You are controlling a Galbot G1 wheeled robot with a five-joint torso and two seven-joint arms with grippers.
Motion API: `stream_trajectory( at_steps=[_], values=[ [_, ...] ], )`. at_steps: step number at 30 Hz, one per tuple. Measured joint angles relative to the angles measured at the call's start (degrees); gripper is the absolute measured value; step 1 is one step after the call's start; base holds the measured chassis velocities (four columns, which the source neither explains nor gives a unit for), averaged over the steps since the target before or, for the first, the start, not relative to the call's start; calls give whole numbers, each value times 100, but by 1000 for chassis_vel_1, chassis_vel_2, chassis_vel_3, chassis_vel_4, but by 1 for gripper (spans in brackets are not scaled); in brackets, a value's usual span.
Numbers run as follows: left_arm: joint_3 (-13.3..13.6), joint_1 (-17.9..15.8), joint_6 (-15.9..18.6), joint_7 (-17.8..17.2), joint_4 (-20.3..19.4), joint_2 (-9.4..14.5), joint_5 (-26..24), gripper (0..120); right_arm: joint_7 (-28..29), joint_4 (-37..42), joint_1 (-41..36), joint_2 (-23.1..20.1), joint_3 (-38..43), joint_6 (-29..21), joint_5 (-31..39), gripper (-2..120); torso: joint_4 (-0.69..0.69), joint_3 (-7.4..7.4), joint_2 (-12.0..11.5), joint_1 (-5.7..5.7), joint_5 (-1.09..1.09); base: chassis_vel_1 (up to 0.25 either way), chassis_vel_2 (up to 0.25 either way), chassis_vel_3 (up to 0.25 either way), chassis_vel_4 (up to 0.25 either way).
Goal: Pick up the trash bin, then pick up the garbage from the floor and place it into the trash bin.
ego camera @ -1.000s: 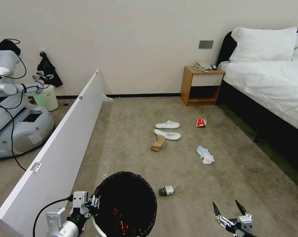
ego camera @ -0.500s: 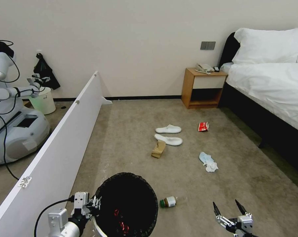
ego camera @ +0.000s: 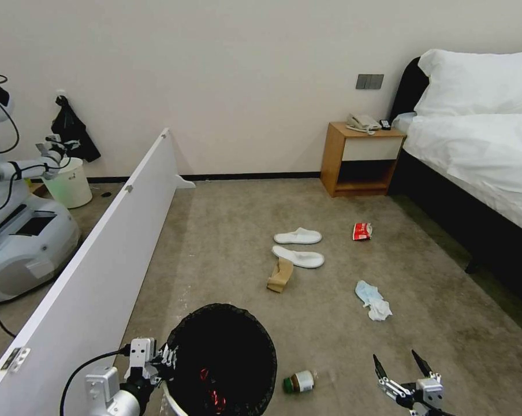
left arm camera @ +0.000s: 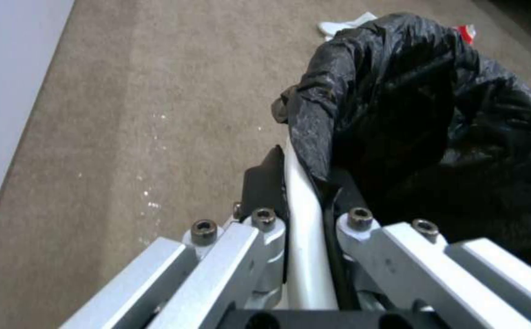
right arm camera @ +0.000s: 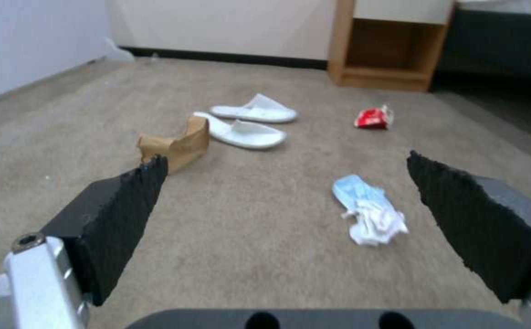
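The left gripper is low at the robot's left, its fingers clamped on the rim of the trash bin — the white wall sits pinched between the pads in the left wrist view, with the black liner bunched over the edge. Something red lies inside the bin. The small jar lies on its side on the carpet just beside the bin, on the robot's right of it. Farther out on the floor: the brown cardboard piece, the two white slippers beyond it, the red snack packet toward the nightstand, and the pale blue mask nearer the robot. The right gripper hovers low at the robot's right, fingers spread wide and holding nothing — through them, the mask shows on the carpet ahead. A white panel runs along the left.
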Motion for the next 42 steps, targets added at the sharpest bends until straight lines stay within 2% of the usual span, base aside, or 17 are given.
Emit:
stream_trajectory(
  at_steps=[2, 4, 5, 8, 9, 11, 12, 13, 14, 15, 16, 17, 18, 24, 30, 39, 42],
  values=[
    [-1, 8, -1, 0, -2, -6, 10, 4, -326, -218, 87, -131, 57, 72, -171, 100, 0, 0, 0, 0, 0, -119, 143, 117, -120],
    [2, 24, -3, 0, -18, -16, 36, 4, -898, -693, 307, -527, 162, 315, -481, 100, 1, 1, 0, 1, -1, -102, 65, 93, -88],
    [2, 24, -3, 0, -18, -16, 36, 4, -898, -693, 307, -527, 162, 315, -481, 100, 1, 1, 0, 1, -1, -85, 41, 73, -56],
    [2, 67, -2, 0, -39, -52, 74, 4, -1951, -1294, 590, -1219, 288, 395, -626, 100, 0, 0, 0, 0, -5, -18, 14, 4, -8],
    [2, 67, -2, 0, -39, -52, 74, 4, -1951, -1294, 590, -1219, 288, 395, -626, 100, 0, 0, 0, 0, -5, 0, 0, 0, 0],
    [-3, 100, -2, 0, -55, -83, 105, 4, -3055, -1690, 855, -1515, 319, 360, -366, 100, -2, 0, 0, 0, 2, 0, 0, 0, 0],
    [-3, 100, -2, 0, -55, -83, 105, 4, -3055, -1690, 855, -1515, 319, 360, -366, 100, -2, 0, 0, 0, 2, 0, 0, 0, 0],
    [-7, 114, -2, 0, -63, -100, 128, 4, -3674, -1893, 1039, -1603, 344, 361, -346, 100, -2, -1, 0, 0, 0, 0, 0, 0, 0],
    [-7, 114, -2, 0, -63, -100, 128, 4, -3674, -1893, 1039, -1603, 344, 361, -346, 100, -2, -1, 0, 0, 0, 0, 0, 0, 0],
    [-15, 134, -2, -1, -75, -127, 153, 4, -4454, -2180, 1292, -1675, 370, 334, -347, 100, 0, -1, 0, 0, -4, 0, 0, 0, 0],
    [-31, 164, -2, -2, -107, -169, 190, 4, -5660, -2684, 1716, -1699, 360, 156, -341, 100, -1, 0, 0, 0, 2, 0, 0, 0, 0],
    [-31, 164, -2, -2, -107, -169, 190, 4, -5660, -2684, 1716, -1699, 360, 156, -341, 100, -1, 0, 0, 0, 2, 0, 0, 0, 0],
    [-38, 187, -3, -3, -130, -200, 223, 4, -6069, -2951, 1983, -1699, 303, 157, -469, 100, -2, 0, 0, 0, 3, 0, 0, 0, 0],
    [-60, 284, -6, -3, -195, -287, 348, 4, -6419, -3616, 2846, -1573, -34, 417, -1148, 100, -1, 0, 0, 0, 0, 0, 0, 0, 0],
    [-108, 403, -12, -9, -316, -436, 512, 4, -6367, -4554, 3982, -1035, -743, 627, -1669, 100, 0, 0, 0, 0, -3, 0, 0, 0, 0],
    [-123, 471, -8, -25, -393, -620, 636, 4, -6386, -5413, 4975, -364, -1295, 697, -2841, 100, 0, 1, 0, 0, -1, 0, 0, 0, 0],
    [-126, 474, -8, -26, -396, -645, 652, 4, -6411, -5516, 5143, -316, -1387, 697, -3013, 100, 2, 1, 0, 0, -4, 0, 0, 0, 0]
  ],
)
